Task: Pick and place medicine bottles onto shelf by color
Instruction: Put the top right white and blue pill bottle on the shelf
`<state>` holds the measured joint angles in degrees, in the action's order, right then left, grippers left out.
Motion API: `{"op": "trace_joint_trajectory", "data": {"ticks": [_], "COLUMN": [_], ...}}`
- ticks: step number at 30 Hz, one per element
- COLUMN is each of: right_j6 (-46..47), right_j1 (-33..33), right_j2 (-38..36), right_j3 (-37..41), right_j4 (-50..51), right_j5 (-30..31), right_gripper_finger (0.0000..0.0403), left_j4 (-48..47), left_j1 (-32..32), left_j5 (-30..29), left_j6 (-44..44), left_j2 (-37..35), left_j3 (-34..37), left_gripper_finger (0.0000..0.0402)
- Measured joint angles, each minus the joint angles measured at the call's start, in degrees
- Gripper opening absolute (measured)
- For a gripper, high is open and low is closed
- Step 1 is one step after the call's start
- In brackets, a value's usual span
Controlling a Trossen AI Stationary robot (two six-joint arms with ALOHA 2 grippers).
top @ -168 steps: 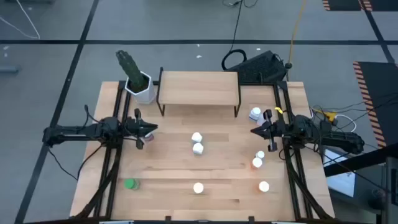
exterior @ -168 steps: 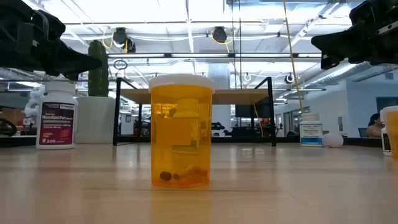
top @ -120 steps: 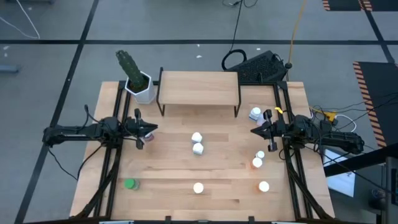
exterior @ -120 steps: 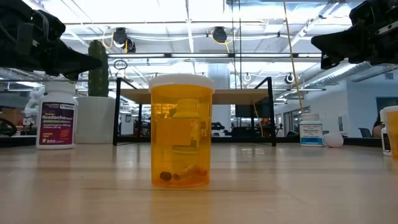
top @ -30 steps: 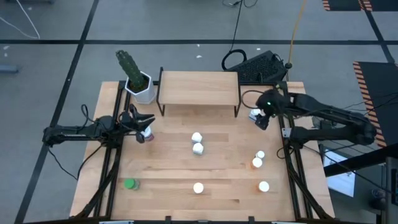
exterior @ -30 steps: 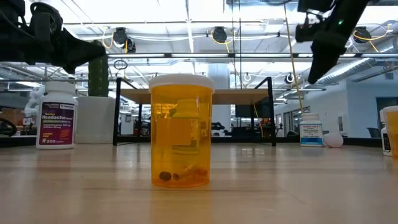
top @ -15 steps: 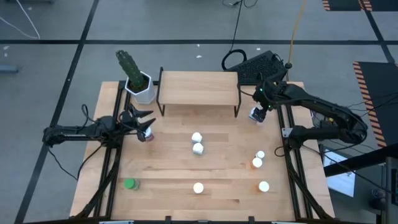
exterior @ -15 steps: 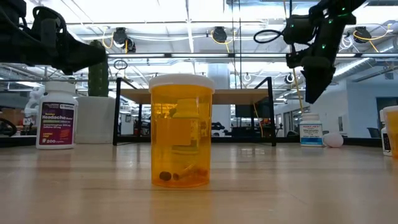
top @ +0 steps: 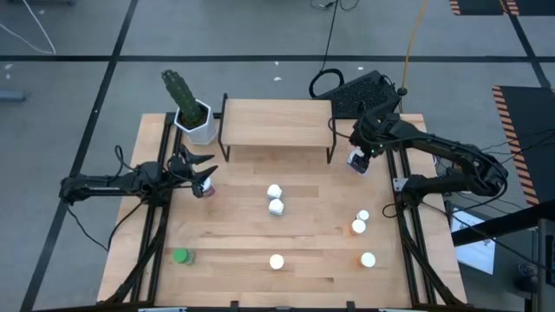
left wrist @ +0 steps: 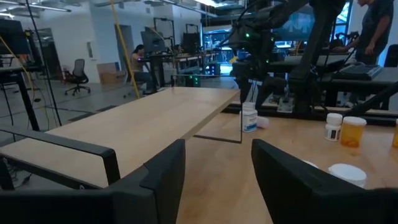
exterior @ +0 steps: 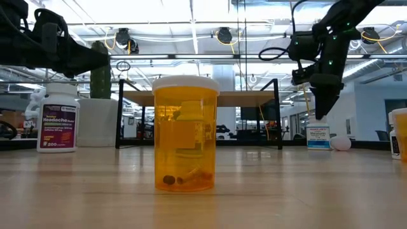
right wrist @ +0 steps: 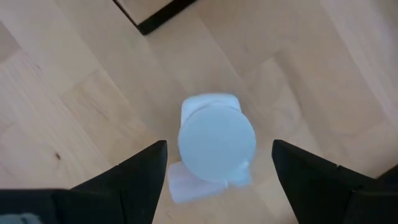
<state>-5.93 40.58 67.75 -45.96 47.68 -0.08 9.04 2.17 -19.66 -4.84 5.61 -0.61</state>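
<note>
My right gripper [top: 358, 157] points down, open, just above a blue-white medicine bottle [top: 355, 163] standing by the shelf's right legs. In the right wrist view its white cap [right wrist: 216, 140] lies between and below the spread fingers, apart from both. My left gripper [top: 205, 173] is open and level at the table's left, over a pinkish-labelled bottle [top: 201, 190] that stands on its base. The shelf [top: 277, 123] stands at the far middle with nothing on its top. Other bottles stand upright on the table: two at centre [top: 275, 198], a green one [top: 180, 256], an orange one [exterior: 185, 133].
A white pot with a cactus [top: 198, 126] stands left of the shelf. Three more bottles [top: 358, 227] stand near the table's right front, under the right arm's reach. A black chair stands beyond the table's far edge, right of the shelf. People sit in the room behind.
My right gripper has come down toward the blue-white bottle beside the shelf's right legs, tipping more steeply downward, its fingers now spread. My left gripper has stayed in place and opened wider. No bottle has moved.
</note>
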Motion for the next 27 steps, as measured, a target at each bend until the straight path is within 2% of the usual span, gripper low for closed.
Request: {"op": "trace_joint_trajectory", "data": {"ticks": [5, 12, 16, 19, 23, 27], "right_j6": [-0.9, -2.3, -2.9, -3.1, -5.5, -10.7], "right_j1": [0.0, 0.0, 0.0, -0.3, -1.2, -0.7], "right_j2": [0.0, 0.0, 0.0, 0.1, 0.0, 1.4], "right_j3": [0.6, 0.6, -0.5, -5.6, -16.7, -28.9], "right_j4": [-1.6, -2.3, 0.7, 6.4, 13.8, 14.4], "right_j5": [0.1, 0.2, 0.2, 1.6, 9.3, 12.3], "right_gripper_finger": [0.0258, 0.0165, 0.0156, 0.0159, 0.0168, 0.0163], "left_j4": [-0.5, -0.5, -0.5, -0.4, 0.2, -0.1], "left_j1": [0.0, 0.0, 0.0, 0.0, 0.0, 0.0], "left_j5": [0.0, 0.0, 0.0, 0.0, 0.0, 0.0], "left_j6": [0.5, 0.6, 0.6, 0.5, 0.2, 0.2], "left_j2": [0.0, 0.0, 0.0, 0.0, 0.0, 0.0], "left_j3": [0.0, 0.0, 0.0, 0.0, 0.0, 0.0], "left_gripper_finger": [0.0189, 0.0189, 0.0189, 0.0189, 0.0189, 0.0189]}}
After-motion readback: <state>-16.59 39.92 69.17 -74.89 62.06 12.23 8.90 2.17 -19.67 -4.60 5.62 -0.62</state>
